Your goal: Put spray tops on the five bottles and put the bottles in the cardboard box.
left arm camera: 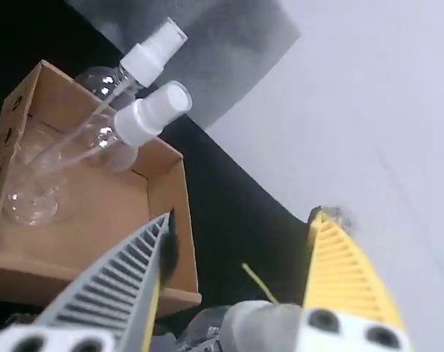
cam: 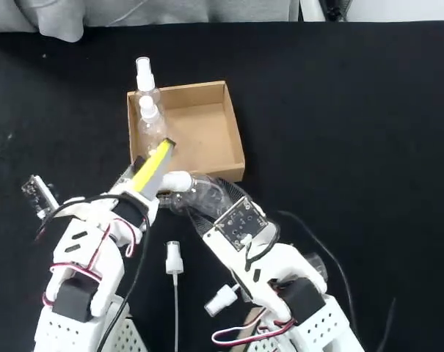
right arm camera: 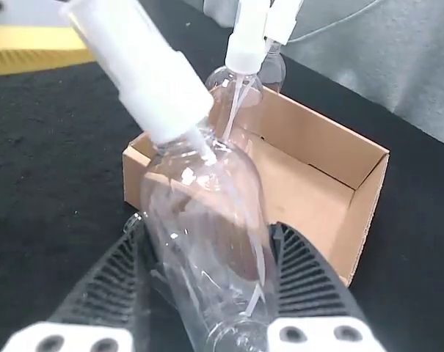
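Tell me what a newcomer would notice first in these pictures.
The right end effector grips a tilted clear bottle with a white spray top, just off the near edge of the cardboard box. Two capped bottles stand along the box's left wall, and the left end effector gapes open beside the held bottle's top.

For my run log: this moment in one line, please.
right end effector: holds capped bottle | left end effector: open | box: two bottles
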`<act>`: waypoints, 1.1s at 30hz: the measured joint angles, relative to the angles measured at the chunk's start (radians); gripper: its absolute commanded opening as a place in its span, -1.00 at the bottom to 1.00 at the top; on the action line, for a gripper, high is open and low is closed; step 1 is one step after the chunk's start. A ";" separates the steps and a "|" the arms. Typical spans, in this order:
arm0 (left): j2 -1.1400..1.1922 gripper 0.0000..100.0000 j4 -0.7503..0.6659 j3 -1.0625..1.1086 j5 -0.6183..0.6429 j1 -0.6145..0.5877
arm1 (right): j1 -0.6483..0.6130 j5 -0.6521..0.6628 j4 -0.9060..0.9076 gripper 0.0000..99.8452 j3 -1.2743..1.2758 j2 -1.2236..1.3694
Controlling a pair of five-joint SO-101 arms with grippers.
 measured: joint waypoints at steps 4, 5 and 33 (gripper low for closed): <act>0.006 -0.45 0.000 0.000 -0.006 0.026 | 0.000 -0.002 0.000 -0.84 0.000 0.000; 0.006 -0.45 0.000 0.002 -0.006 0.032 | 0.000 -0.002 0.000 -0.84 0.000 0.000; 0.006 -0.45 0.000 -0.041 0.098 -0.135 | 0.009 -0.063 -0.092 -0.84 0.029 0.000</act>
